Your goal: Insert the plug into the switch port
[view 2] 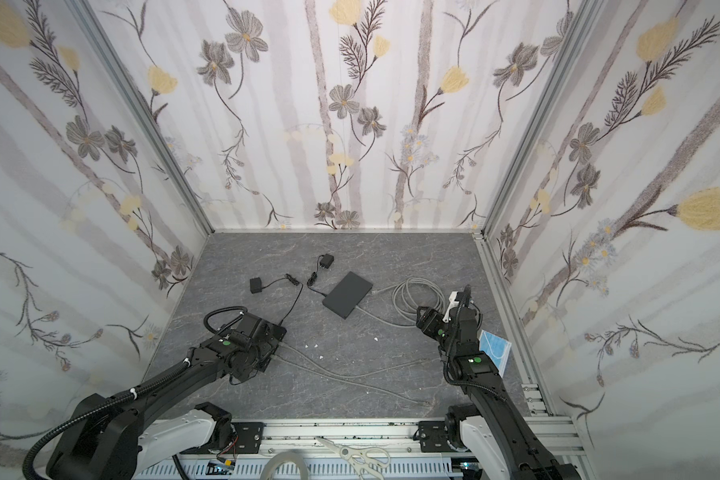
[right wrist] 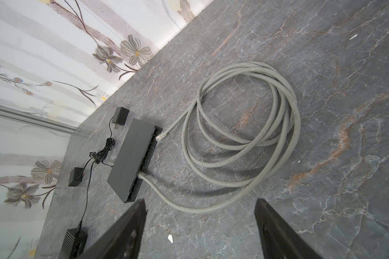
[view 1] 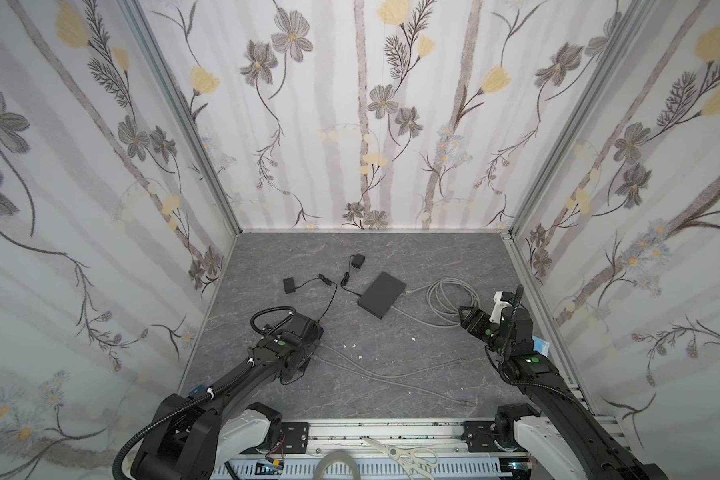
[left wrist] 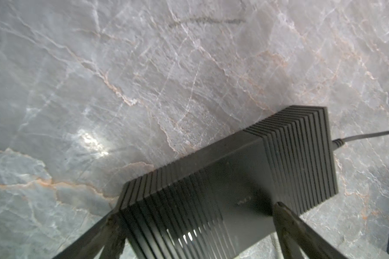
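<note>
The switch (view 1: 382, 294) (view 2: 347, 294) is a flat dark box lying mid-floor; the right wrist view shows its row of ports (right wrist: 144, 161). A clear plug (right wrist: 161, 136) on the loose end of the grey coiled cable (right wrist: 245, 125) (view 1: 449, 299) lies on the floor just off a port. The cable's other end sits in a port (right wrist: 140, 175). My right gripper (right wrist: 200, 201) (view 1: 466, 316) hovers open and empty near the coil. My left gripper (left wrist: 195, 214) is spread wide over a ribbed black box (left wrist: 222, 179) (view 1: 308, 328), one fingertip (left wrist: 280, 209) above its top face.
Two black power adapters (view 1: 289, 286) (view 1: 357, 260) with thin leads lie to the left of the switch. Grey cables (view 1: 371, 374) run from the ribbed box across the front floor. White scraps (view 1: 350, 345), a blue packet (view 2: 495, 347) by the right wall, scissors (view 1: 408, 455) on the front rail.
</note>
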Tool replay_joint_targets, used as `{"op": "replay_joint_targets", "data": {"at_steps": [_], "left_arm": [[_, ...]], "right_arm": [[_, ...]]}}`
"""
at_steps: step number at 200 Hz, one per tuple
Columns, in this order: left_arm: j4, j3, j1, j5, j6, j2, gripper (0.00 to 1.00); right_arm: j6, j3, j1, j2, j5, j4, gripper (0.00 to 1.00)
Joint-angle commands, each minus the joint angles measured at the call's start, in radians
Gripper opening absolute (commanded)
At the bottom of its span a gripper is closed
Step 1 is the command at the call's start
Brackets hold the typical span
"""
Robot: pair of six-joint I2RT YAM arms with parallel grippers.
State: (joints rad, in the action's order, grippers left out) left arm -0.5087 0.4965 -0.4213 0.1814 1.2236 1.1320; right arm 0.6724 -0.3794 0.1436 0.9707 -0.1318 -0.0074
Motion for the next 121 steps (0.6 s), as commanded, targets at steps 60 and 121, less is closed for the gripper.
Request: {"op": "replay_joint_targets", "data": {"at_steps": [60,121], "left_arm": [[-0.007,0.013,0.055,-0.038,-0.029,0.06,0.87],[0.046,0.04,0.055,-0.067,-0.057,0.146,0.98]], "right_arm": [[-0.007,-0.014,-0.001,0.028,-0.014,0.016,0.77],[-0.006,-0.005,-0.001,0.048,-0.023,0.032,0.77]]}}
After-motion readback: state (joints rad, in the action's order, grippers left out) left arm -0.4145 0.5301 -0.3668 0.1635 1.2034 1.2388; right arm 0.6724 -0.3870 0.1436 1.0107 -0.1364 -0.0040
